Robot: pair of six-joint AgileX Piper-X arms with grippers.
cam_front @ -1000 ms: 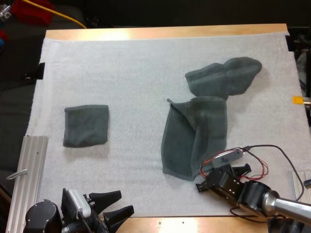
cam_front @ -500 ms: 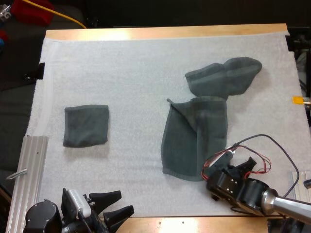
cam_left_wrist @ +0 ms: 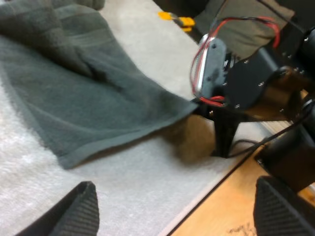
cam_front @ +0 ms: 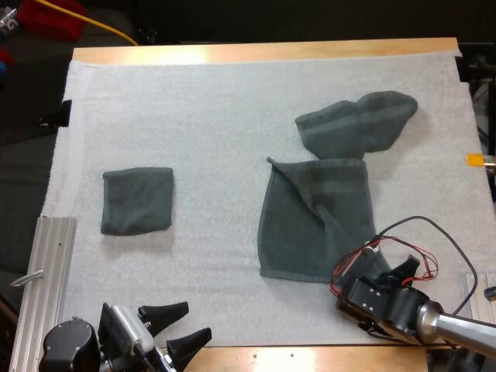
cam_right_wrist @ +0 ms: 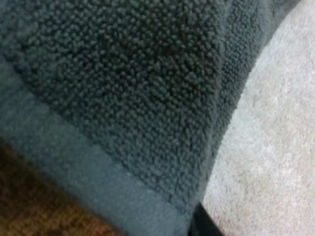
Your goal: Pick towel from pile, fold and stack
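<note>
- Three dark grey-green towels lie on the white mat (cam_front: 225,116). All places below are given from the spread towel (cam_front: 310,225).
- Spread towel: mostly flat, with one crease running down from its far edge.
- Crumpled towel (cam_front: 356,124): just beyond the spread towel's far edge, touching it near the far right corner.
- Folded towel (cam_front: 137,201): a flat square, well apart to the spread towel's left.
- Right gripper (cam_front: 366,265): at the spread towel's near right corner and clamped on it. In the left wrist view that corner is raised off the mat, with shadow beneath.
- Left gripper (cam_front: 198,320): well to the near left of the spread towel. Its fingers (cam_left_wrist: 78,209) stand apart, holding nothing.
</note>
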